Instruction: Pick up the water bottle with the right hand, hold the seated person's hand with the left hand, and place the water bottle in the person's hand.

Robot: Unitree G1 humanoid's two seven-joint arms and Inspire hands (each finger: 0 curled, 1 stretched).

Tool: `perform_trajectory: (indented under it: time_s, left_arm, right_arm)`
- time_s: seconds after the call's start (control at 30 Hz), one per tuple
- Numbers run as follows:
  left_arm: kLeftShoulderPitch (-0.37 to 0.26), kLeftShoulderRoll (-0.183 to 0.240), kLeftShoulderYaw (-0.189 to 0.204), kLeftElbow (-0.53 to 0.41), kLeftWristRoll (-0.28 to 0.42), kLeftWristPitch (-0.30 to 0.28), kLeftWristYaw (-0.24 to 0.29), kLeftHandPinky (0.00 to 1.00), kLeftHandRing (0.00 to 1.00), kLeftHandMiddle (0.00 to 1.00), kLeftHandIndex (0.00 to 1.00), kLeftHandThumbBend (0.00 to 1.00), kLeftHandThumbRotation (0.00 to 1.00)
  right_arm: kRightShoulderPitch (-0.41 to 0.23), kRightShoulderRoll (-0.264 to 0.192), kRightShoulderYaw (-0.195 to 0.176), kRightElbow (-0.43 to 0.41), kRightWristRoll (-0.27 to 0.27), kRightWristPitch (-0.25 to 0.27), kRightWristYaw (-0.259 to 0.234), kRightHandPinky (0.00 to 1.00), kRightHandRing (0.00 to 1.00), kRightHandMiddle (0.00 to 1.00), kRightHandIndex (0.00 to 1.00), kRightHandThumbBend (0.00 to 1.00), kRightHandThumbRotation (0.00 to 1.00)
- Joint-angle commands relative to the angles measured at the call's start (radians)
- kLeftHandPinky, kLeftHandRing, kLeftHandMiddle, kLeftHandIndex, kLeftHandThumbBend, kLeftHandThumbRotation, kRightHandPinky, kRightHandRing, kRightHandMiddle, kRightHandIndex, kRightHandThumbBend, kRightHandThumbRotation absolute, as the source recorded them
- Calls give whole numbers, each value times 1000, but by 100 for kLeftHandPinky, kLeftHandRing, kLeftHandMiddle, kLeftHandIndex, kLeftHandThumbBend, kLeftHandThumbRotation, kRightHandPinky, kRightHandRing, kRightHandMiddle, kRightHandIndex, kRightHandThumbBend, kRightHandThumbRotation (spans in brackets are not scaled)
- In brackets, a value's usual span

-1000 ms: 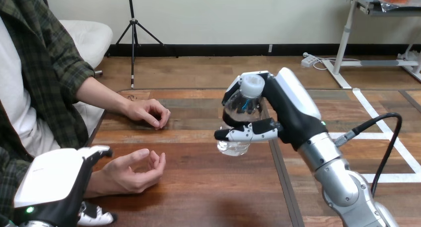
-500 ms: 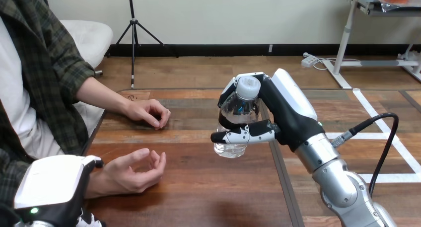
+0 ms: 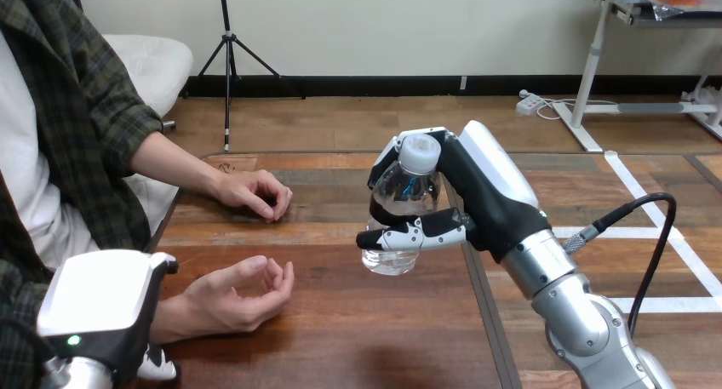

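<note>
Water bottle (image 3: pixel 405 195) clamped in the right robot hand (image 3: pixel 487 193), aloft over mid table (image 3: pixel 340 338). Carry left and down into the person's near hand (image 3: pixel 234 300), releasing only once seated. Left robot hand (image 3: pixel 100 306) at that wrist; grip impossible to tell.

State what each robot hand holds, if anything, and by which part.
Right robot hand: the water bottle, gripped around its body. Left robot hand: at the person's wrist; whether it holds it cannot be told.

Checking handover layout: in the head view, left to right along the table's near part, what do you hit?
left hand → person's nearer hand → water bottle, gripped in the fingers of the right hand
</note>
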Motion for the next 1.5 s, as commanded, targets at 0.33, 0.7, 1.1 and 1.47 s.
perform_trajectory:
  time_s: [0.33, 0.7, 1.1, 1.47]
  left_arm:
    - [-118, 18, -83, 68, 101, 104, 13, 75, 78, 79, 76, 98, 0]
    - [-144, 0, -113, 105, 103, 168, 27, 70, 75, 77, 74, 95, 0]
    - [-166, -5, -137, 138, 79, 210, 35, 65, 71, 74, 71, 90, 0]
    - [-176, 2, -158, 158, 64, 229, 15, 58, 64, 67, 67, 90, 0]
  right_arm:
    - [-46, 8, -4, -26, 10, -50, 12, 35, 37, 43, 43, 78, 0]
    - [-44, 9, -4, -27, 9, -58, 24, 35, 37, 43, 43, 77, 0]
    - [-44, 8, -1, -28, 5, -69, 29, 34, 36, 42, 43, 78, 0]
    - [-46, 11, -2, -30, 10, -72, 38, 34, 36, 42, 43, 77, 0]
